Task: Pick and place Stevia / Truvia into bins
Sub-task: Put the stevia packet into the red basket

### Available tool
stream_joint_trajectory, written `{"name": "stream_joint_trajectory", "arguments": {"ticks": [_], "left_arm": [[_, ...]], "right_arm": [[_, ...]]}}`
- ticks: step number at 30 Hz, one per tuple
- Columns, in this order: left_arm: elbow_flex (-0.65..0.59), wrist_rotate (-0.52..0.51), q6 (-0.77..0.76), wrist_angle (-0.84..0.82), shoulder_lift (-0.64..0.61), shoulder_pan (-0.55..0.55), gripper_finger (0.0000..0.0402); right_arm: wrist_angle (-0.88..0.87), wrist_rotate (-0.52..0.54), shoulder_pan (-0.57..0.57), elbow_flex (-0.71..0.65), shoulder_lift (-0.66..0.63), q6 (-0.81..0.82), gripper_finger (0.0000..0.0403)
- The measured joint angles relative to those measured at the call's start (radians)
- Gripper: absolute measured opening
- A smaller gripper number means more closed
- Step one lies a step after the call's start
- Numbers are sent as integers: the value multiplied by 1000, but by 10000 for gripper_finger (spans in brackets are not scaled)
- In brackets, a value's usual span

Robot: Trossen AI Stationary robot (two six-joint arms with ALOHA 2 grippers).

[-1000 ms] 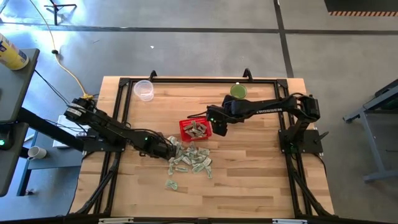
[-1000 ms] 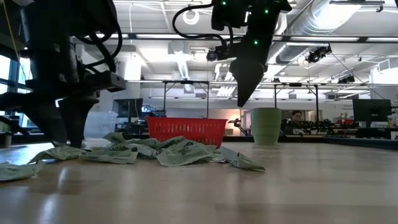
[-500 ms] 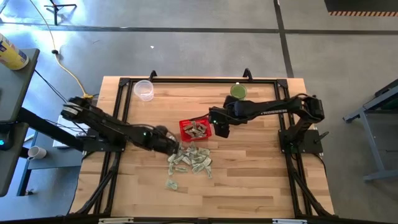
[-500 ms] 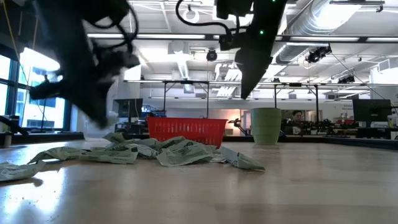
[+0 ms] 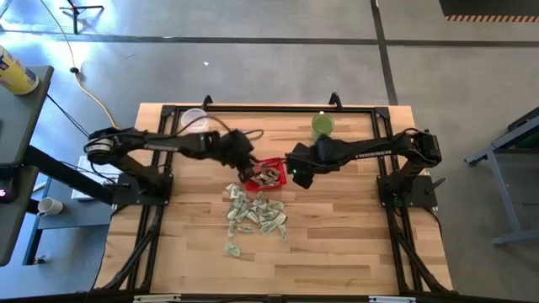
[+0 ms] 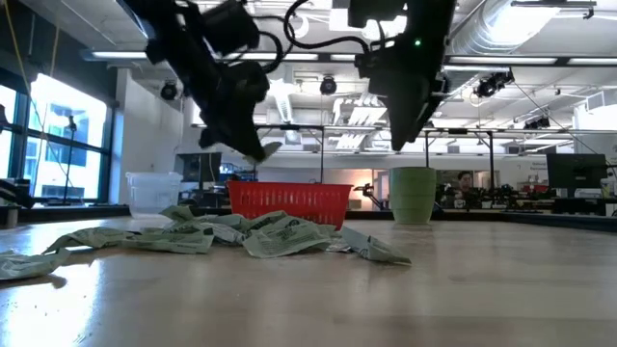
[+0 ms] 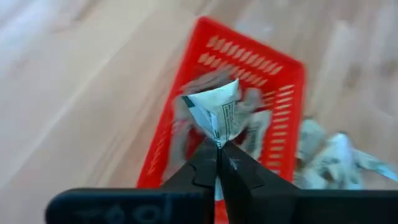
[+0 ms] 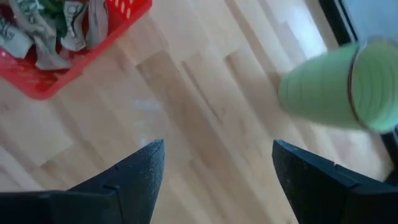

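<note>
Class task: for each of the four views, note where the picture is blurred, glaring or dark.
Left wrist view: red basket smeared by blur, held sachet sharper. Right wrist view: green cup soft. Low view: left gripper a dark silhouette against the ceiling and pale wall. High view: evenly lit.

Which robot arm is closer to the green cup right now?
The right. The right gripper, open, hangs between the green cup and the red basket; the left gripper, holding a sachet, is over the basket.
</note>
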Motion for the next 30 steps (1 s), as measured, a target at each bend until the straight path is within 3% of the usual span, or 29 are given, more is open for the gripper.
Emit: {"name": "stream_joint_trajectory", "arguments": {"ticks": [4, 11, 17, 22, 25, 30], "left_arm": [[0, 157, 32, 48, 50, 57, 82], [0, 165, 58, 22, 25, 51, 142], [1, 157, 4, -278, -66, 49, 198], [0, 34, -48, -527, -121, -44, 203], [0, 24, -100, -531, -161, -145, 195], [0, -72, -266, -454, -227, -336, 180]], "right_arm": [[-57, 34, 50, 0, 0, 103, 288], [-73, 34, 61, 0, 0, 114, 288], [-63, 6, 36, 0, 0, 40, 288], [56, -141, 18, -37, -8, -199, 288], [162, -254, 27, -132, -34, -331, 288], [356, -410, 59, -346, -103, -345, 288]]}}
